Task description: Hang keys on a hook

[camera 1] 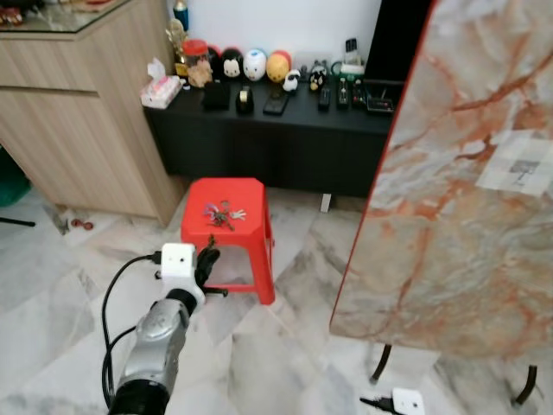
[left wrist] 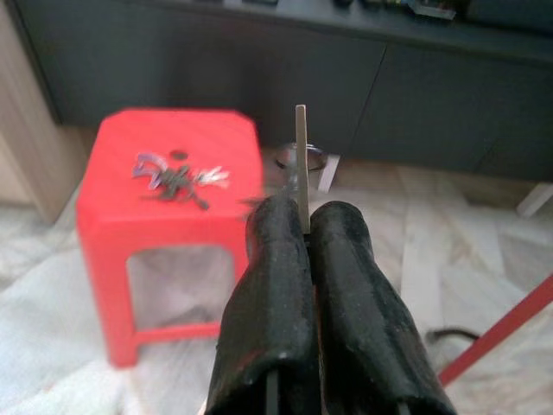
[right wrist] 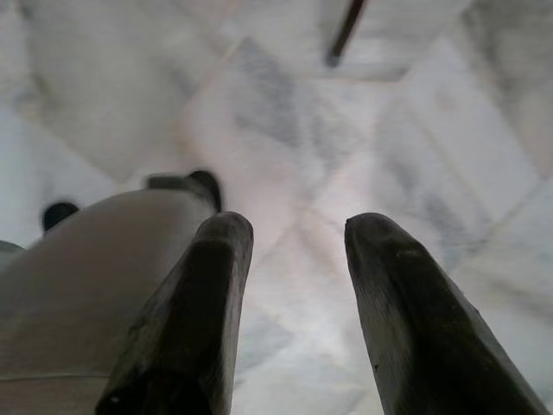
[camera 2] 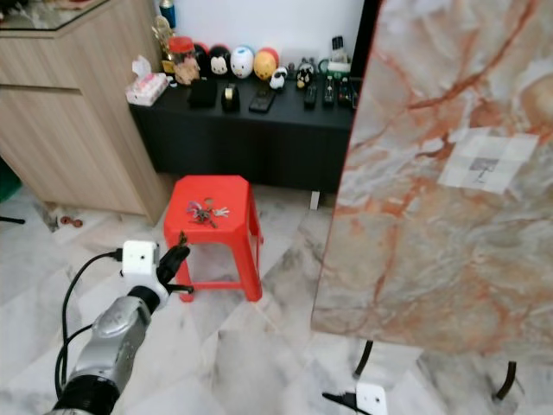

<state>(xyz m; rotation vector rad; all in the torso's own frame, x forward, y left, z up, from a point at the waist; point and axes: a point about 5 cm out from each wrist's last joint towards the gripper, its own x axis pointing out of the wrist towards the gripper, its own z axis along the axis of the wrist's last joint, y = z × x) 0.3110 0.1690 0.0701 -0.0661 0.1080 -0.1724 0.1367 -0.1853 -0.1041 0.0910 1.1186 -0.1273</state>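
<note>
Lying on red stool point(camera 1: 246, 195): keys point(camera 1: 223, 214); left hand point(camera 1: 207, 259) closed nearby.

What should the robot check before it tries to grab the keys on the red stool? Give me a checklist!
1. Keys within sight, lying loose on top of the red stool: ok.
2. Left gripper open and ready to grasp: not ok. Its fingers are pressed together, with a thin flat sliver poking out between them.
3. Left gripper over the keys: not ok. It sits short of the stool's near edge, higher than the seat.
4. Path to the stool: ok; nothing lies between the gripper and the seat.
5. Hook to hang the keys on: cannot tell; none can be made out.
6. Right gripper free: ok. It is open above the marble floor.
</note>
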